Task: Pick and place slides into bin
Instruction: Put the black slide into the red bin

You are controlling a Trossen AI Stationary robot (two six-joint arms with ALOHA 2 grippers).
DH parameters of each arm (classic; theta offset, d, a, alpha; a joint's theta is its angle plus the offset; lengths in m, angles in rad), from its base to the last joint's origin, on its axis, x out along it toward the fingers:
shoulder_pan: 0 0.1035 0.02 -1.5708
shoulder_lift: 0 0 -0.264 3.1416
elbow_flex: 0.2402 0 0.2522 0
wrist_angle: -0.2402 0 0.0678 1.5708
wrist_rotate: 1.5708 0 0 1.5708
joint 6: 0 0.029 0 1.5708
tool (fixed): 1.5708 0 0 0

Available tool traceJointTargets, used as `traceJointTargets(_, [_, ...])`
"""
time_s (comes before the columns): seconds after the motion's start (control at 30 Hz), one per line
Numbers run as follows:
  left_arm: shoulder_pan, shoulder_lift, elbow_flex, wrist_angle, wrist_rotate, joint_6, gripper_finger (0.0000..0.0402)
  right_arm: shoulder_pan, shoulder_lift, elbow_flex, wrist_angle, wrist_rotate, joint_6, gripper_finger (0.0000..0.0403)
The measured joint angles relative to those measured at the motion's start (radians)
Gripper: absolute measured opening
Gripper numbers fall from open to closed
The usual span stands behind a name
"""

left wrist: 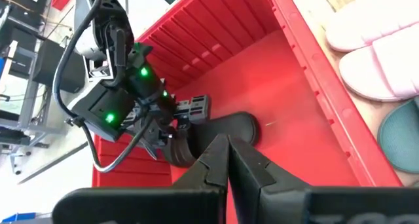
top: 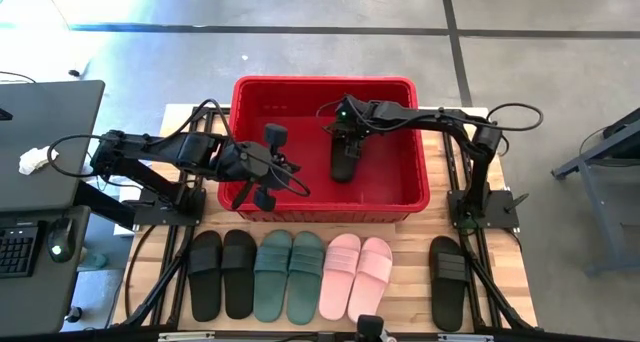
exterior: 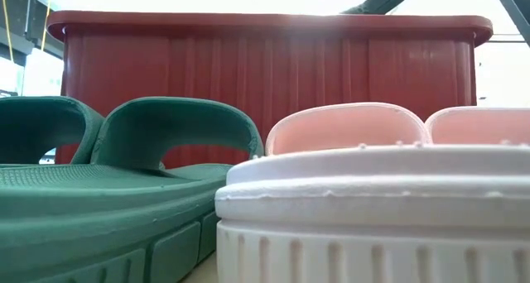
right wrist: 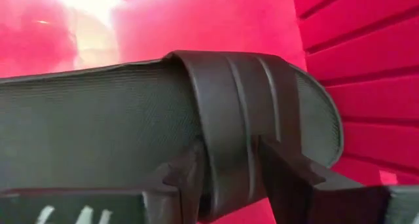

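**Eight slides on view: one in the bin, seven on the table**

One black slide [top: 345, 157] lies inside the red bin [top: 255, 90], on the floor of the crate toward its right half, lengthwise front to back. The right gripper [top: 347, 130] is down inside the bin at that slide's far end. Its wrist camera shows the two dark fingers [right wrist: 185, 178] standing either side of the slide's strap [right wrist: 242, 119], partly open; whether they press on the strap or stand just clear of it I cannot tell.

The left gripper [top: 268, 172] sits over the bin's left half, near the front wall. Its fingers [left wrist: 216, 162] are pressed together with nothing between them — empty.

Along the table's front edge, outside the bin, from left to right:
- a black pair [top: 222, 272], side by side and touching;
- a sage-green pair [top: 289, 275], just beside the black;
- a pale pink pair [top: 357, 274], just beside the green;
- a single black slide [top: 448, 280], set apart near the right arm's base.

From table height the green [exterior: 99, 192] and pink [exterior: 373, 208] slides fill the foreground, with the bin's ribbed red wall [exterior: 273, 76] behind them.

A desk with a keyboard [top: 18, 250] and mouse [top: 60, 244] stands to the left of the table.
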Motion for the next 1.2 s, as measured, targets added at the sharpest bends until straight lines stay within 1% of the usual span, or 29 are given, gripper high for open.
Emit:
traceJointTargets(0.07, [0.000,0.000,0.000,-0.001,0.000,0.000,0.0001,0.000,-0.016,0.007,-0.031,0.000,-0.003,0.0134])
traceJointTargets(0.2, [0.000,0.000,0.000,-0.002,0.000,0.000,0.0001,0.003,-0.051,0.066,-0.139,-0.011,-0.010,0.0134])
traceJointTargets(0.3, [0.000,0.000,0.000,-0.003,0.009,0.001,0.0001,0.005,-0.085,0.128,-0.228,-0.061,0.003,0.0134])
traceJointTargets(0.37, [0.000,0.000,0.000,-0.003,0.014,0.001,0.0001,0.006,-0.106,0.192,-0.321,-0.113,0.026,0.0134])
traceJointTargets(0.43, [0.000,0.000,0.000,-0.004,0.015,0.001,0.0001,0.006,-0.124,0.278,-0.458,-0.191,0.047,0.0134])
traceJointTargets(0.5, [0.000,0.000,0.000,-0.005,0.015,0.001,0.0001,0.007,-0.139,0.380,-0.619,-0.290,0.083,0.0134])
traceJointTargets(0.6, [-0.001,0.000,0.000,-0.005,0.024,0.003,0.0001,0.010,-0.150,0.560,-0.864,-0.480,0.207,0.0134])
traceJointTargets(0.67, [-0.002,0.000,0.000,-0.005,0.051,0.003,0.0001,0.018,-0.151,0.678,-0.977,-0.607,0.308,0.0134])
traceJointTargets(0.77, [-0.002,0.000,0.000,-0.004,0.094,0.003,0.0001,0.046,-0.192,0.787,-0.941,-0.786,0.474,0.0133])
traceJointTargets(0.83, [-0.002,0.000,0.000,-0.001,0.116,0.003,0.0001,0.083,-0.227,0.862,-0.917,-0.875,0.572,0.0133])
traceJointTargets(0.87, [-0.002,0.000,0.000,-0.002,0.121,0.003,0.0001,0.102,-0.242,0.895,-0.927,-0.895,0.622,0.0133])
traceJointTargets(0.93, [-0.002,0.000,0.000,0.003,0.122,0.003,0.0001,0.153,-0.265,0.954,-0.961,-0.876,0.737,0.0133])
traceJointTargets(0.97, [-0.002,0.000,0.000,0.005,0.123,0.003,0.0001,0.188,-0.280,0.966,-0.955,-0.843,0.802,0.0133])
traceJointTargets(1.07, [-0.002,0.000,0.000,0.019,0.123,0.003,0.0001,0.302,-0.373,0.914,-0.935,-0.736,0.999,0.0133])
traceJointTargets(1.2, [-0.002,0.000,0.000,0.033,0.129,0.003,0.0001,0.517,-0.463,0.838,-0.972,-0.540,1.226,0.0133])
